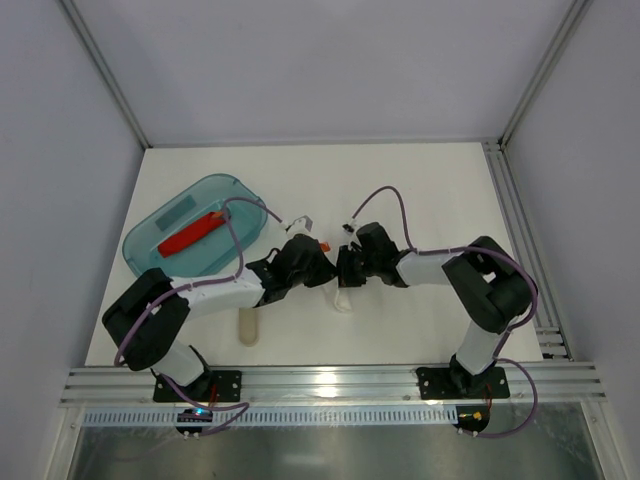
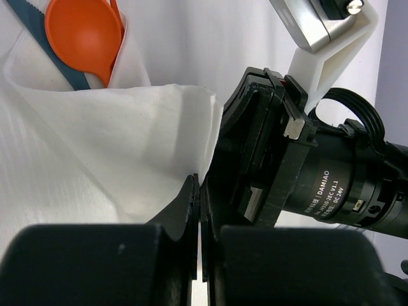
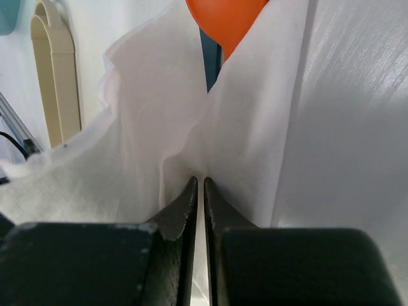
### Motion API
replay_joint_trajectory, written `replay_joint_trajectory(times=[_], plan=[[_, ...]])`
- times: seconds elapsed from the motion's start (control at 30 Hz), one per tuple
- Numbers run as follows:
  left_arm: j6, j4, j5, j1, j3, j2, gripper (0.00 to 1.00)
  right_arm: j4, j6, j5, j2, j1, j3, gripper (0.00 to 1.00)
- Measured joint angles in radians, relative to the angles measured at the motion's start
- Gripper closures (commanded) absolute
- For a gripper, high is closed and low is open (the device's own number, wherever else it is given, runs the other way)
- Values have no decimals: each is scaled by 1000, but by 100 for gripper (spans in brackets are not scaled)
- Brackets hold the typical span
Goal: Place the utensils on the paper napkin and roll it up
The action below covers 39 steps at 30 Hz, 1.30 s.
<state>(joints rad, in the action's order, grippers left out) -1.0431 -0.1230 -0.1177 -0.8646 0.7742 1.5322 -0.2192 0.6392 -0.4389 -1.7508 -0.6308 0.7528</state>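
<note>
The white paper napkin [image 2: 115, 146] [image 3: 127, 166] [image 1: 343, 298] lies mid-table, folded up over two utensils. An orange spoon [image 2: 83, 32] [image 3: 226, 16] and a blue knife [image 2: 38, 32] [image 3: 209, 60] poke out of its far end. My left gripper [image 2: 199, 182] [image 1: 325, 268] is shut, its tips pinching the napkin's raised edge. My right gripper [image 3: 197, 182] [image 1: 345, 268] faces it nose to nose. Its jaws stand a hair apart, with a gathered napkin crease at the tips. A cream utensil [image 1: 248, 328] [image 3: 54, 70] lies on the table outside the napkin.
A teal tray [image 1: 225, 190] with a red piece [image 1: 190, 235] in it sits at the back left. The right gripper's black body [image 2: 274, 159] fills the right of the left wrist view. Metal rails [image 1: 330, 385] run along the near edge.
</note>
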Motion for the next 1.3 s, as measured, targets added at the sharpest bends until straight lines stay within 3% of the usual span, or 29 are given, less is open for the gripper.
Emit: replay_joint_trajectory(times=[0.57, 0.9, 1.3], plan=[[6, 1, -21, 0, 0, 0, 100, 120, -49, 90, 117, 12, -2, 76], [12, 3, -20, 0, 15, 8, 100, 227, -109, 163, 174, 36, 0, 76], [18, -35, 16, 0, 28, 72, 100, 156, -113, 127, 108, 37, -6, 85]])
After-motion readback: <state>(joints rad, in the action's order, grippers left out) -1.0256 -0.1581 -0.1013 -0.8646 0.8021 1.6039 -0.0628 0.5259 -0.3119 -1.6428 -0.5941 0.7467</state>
